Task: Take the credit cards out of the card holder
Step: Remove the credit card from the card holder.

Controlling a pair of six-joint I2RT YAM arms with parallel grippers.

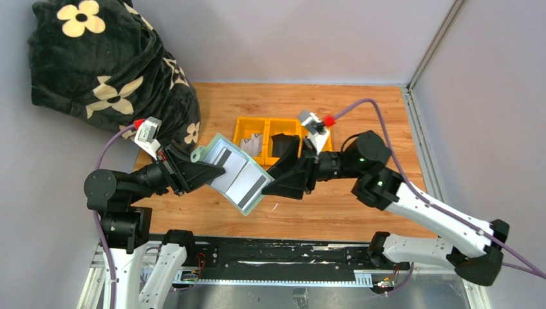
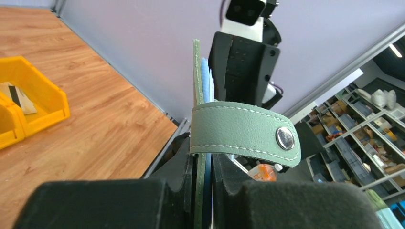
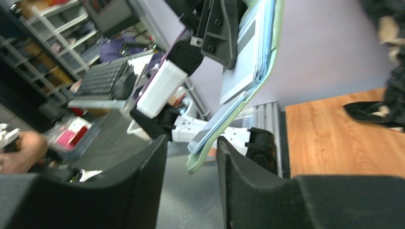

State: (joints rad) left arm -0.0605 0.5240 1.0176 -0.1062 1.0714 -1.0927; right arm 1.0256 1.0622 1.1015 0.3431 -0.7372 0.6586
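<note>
The sage-green card holder hangs open in the air above the table, light blue leaves facing up. Two pale credit cards with dark stripes lie in its leaves. My left gripper is shut on the holder's left edge; in the left wrist view the cover is pinched between the pads under the clasp strap. My right gripper is open. Its fingers straddle the holder's lower right corner without clamping it.
A yellow three-compartment tray sits on the wooden table behind the holder, with a grey card and a black card in it. A black flowered cloth bag fills the back left corner.
</note>
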